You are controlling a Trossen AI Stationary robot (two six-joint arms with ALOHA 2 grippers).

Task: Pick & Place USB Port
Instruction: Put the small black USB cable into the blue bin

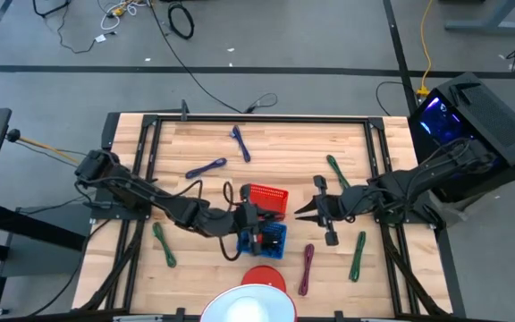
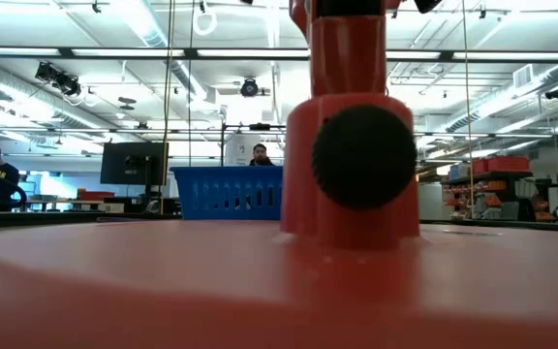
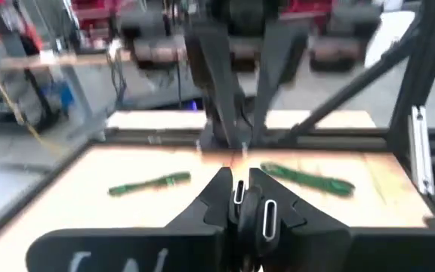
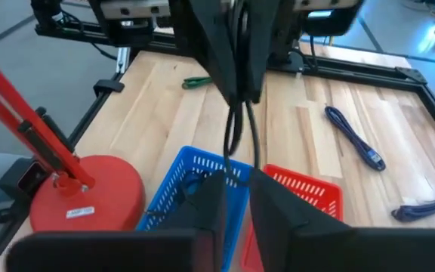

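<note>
A silver USB connector (image 3: 268, 219), apparently upright, sits pinched between the left fingers (image 3: 214, 198).

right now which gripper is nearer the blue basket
Left. The left gripper hangs right over the blue basket, holding a black cable. The right gripper sits off to the basket's side, beyond the red basket.

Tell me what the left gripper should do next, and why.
Probably lower the cable into the blue basket: the left gripper is shut on the cable's plug, the cable dangles at that basket's rim, and the right gripper is open, apart.
</note>
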